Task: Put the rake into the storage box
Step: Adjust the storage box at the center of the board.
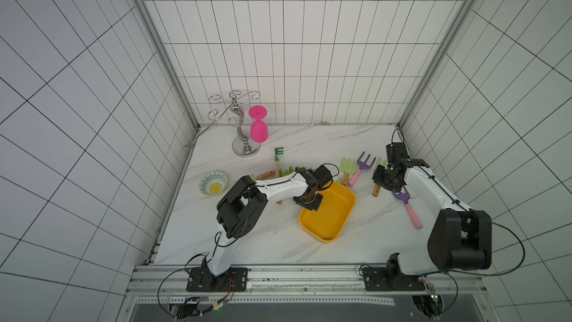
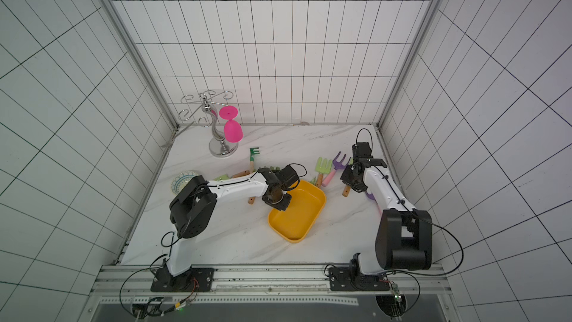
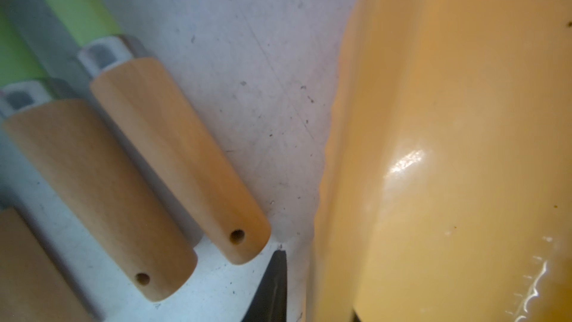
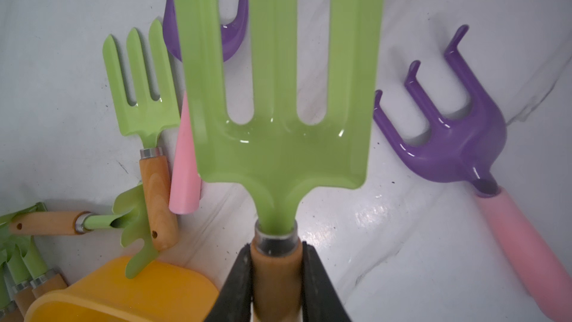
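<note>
The storage box is a shallow yellow tub near the table's middle. My left gripper is shut on its left rim; in the left wrist view the yellow wall sits against one black finger. My right gripper is shut on the wooden handle of a light green three-tined rake, right of the box. The handle end sticks out below the gripper in both top views.
Other toy tools lie around: a green fork, a purple rake with pink handle, another by the right arm, a dark green rake, wooden handles beside the box. A patterned bowl and a glass rack stand at left.
</note>
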Motion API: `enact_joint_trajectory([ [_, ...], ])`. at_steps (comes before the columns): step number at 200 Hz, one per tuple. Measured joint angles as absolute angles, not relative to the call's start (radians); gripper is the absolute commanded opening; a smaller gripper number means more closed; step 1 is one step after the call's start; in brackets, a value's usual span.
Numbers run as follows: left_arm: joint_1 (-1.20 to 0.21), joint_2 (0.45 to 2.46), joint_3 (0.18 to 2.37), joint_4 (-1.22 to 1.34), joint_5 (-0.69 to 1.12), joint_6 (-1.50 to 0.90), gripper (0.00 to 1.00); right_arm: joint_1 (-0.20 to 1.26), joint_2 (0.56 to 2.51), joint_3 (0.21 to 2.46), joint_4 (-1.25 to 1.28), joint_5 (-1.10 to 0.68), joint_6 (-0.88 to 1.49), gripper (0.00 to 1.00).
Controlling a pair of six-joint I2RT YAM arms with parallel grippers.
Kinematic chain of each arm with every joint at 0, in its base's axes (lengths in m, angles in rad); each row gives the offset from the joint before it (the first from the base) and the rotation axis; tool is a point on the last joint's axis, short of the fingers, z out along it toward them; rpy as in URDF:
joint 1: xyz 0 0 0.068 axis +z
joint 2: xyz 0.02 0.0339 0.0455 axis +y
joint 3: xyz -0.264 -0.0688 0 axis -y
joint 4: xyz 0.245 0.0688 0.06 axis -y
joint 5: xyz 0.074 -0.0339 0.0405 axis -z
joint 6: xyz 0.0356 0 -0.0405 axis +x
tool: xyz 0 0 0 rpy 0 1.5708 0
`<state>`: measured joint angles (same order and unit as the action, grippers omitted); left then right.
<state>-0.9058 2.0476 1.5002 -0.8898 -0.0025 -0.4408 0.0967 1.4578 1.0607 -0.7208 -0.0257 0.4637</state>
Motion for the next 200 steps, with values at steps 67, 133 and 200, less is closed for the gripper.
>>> enact_joint_trajectory([
  [67,-0.875,2.049,1.491,-0.898,0.065,-0.685,0.19,0.179,1.423,1.142,-0.806,-0.093,0.399,0.25],
  [133,-0.859,2.029,1.442,-0.873,0.099,-0.919,0.35,0.318,1.419,1.145,-0.826,-0.136,0.383,0.25],
  [200,-0.933,1.777,1.375,-0.866,0.000,-0.997,0.58,0.368,1.416,1.156,-0.840,-0.157,0.370,0.25],
])
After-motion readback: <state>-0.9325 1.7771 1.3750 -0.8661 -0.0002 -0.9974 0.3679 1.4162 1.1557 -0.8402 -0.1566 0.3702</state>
